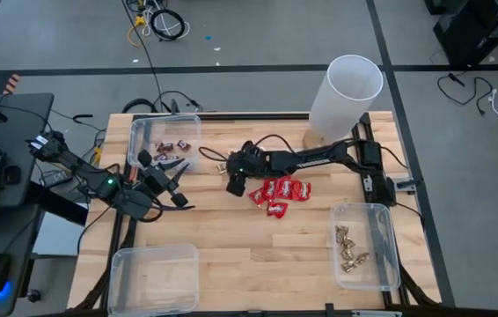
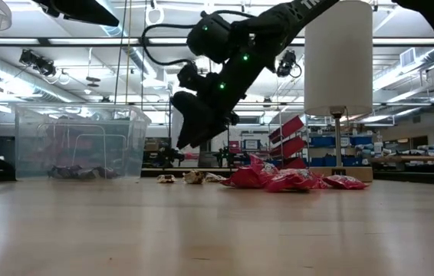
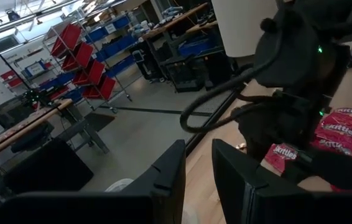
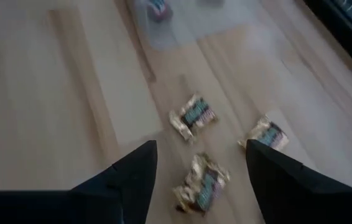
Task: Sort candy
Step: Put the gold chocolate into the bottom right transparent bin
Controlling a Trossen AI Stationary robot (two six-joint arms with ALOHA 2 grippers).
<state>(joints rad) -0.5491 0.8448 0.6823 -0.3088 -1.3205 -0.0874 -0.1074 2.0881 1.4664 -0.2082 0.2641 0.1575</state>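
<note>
My right gripper [image 4: 198,180] hangs spread wide and empty over the last loose gold-foil pieces [image 4: 193,116], three of them on the bare wood just beside the pile of red Skittles packets [image 1: 278,192]. One crumpled gold piece [image 4: 202,182] lies right between my fingers but below them; I am not touching it.

My left gripper [image 1: 172,177] waits at the near edge of the bin with dark mini bars [image 1: 166,139], which sits on the far side of the red pile from the gold bin. Its fingers [image 3: 163,183] stand a little apart, and I cannot tell whether anything is pinched between them.

How far along, as I judge it: the dark mini bars [image 1: 172,145] look done, a handful resting in their bin with none left out on the wood that I can see. The gold kind is mostly done, with several pieces lying in the gold bin [image 1: 384,254], which stands close to the red pile on its other side, and only these three left. The red packets are untouched, all in one heap, and the empty clear bin [image 1: 154,278], well apart from the pile, is presumably theirs. So roughly one kind finished, one nearly, one entirely to go.

A tall white cylinder [image 1: 344,95] stands beyond the red pile, out of my way.
</note>
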